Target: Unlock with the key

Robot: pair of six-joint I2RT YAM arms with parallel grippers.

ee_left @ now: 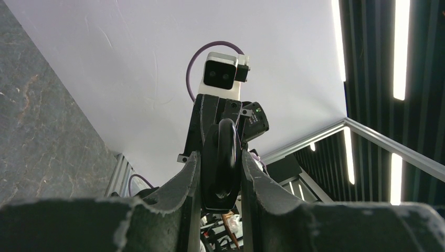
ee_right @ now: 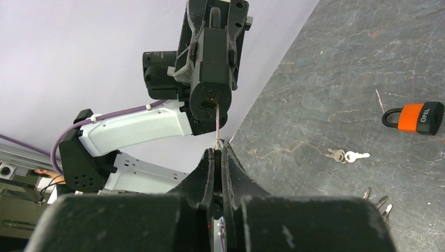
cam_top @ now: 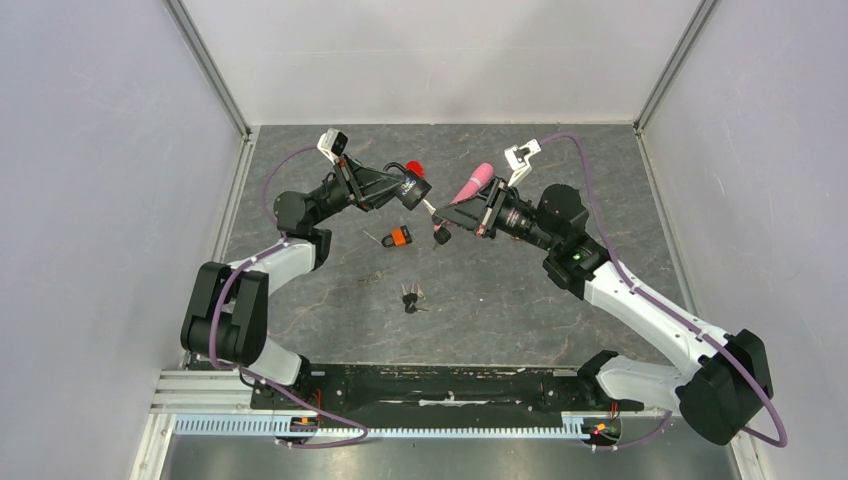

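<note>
**Key presented to lock, both held clear of the table (ee_right: 336,73).** The left gripper (ee_left: 220,165), at lower centre of its own wrist view, is closed part-way on the body of the black padlock (ee_right: 211,79), with one finger against each side. The right gripper (ee_right: 218,153), at lower centre of the right wrist view, has its jaws pressed almost together on the key (ee_right: 217,123). The key's thin blade runs up to the round keyhole face of the padlock in the upper middle of that frame. The tip appears to be at or just inside the keyway; how deep it sits cannot be told.

**Judged step:** seating and turning the key.
- Blade and keyway should be kept on one line.
- The key should be pushed fully home before any twist.
- The turn should be made about the blade's own axis while the left arm holds the body firm.
- A sideways load would likely bend the slim blade or make it slip in the pinch.

**Writing:** at right centre of the right wrist view lies an orange padlock (ee_right: 414,116) marked "OPEL". Loose keys (ee_right: 346,155) lie on the table below and to its left, and a second bunch (ee_right: 379,202) sits near the lower right edge. No other writing is legible.
</note>
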